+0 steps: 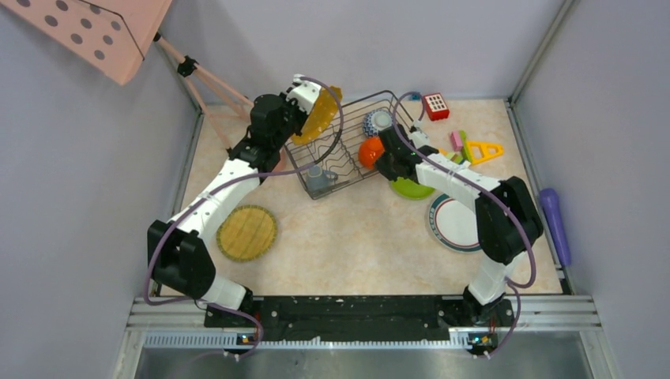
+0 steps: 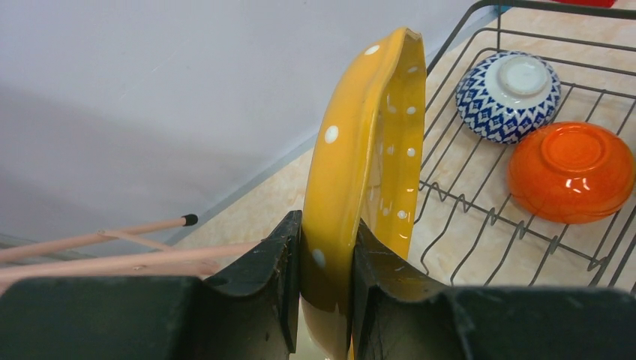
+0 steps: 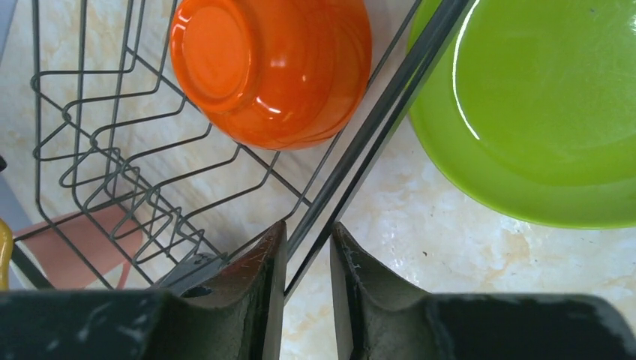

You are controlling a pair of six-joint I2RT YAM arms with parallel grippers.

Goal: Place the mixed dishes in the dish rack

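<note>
The left claw point(image 2: 326, 247) is pinching a yellow plate point(image 2: 367, 150) and holds it up on its edge, over the far left corner of the rack point(image 3: 385, 112). The right claw point(image 3: 307, 262) is closing on the rack's side wire, near the orange bowl point(image 3: 270, 67) sitting inside. I think the plate is going in now. Next it must go down between the wavy wires point(image 3: 135, 195), and then the claw can let go.

red block point(image 1: 435, 106), yellow triangle point(image 1: 483, 151), perhaps a pink block point(image 1: 456, 140), purple cylinder point(image 1: 555, 225) at right
</note>
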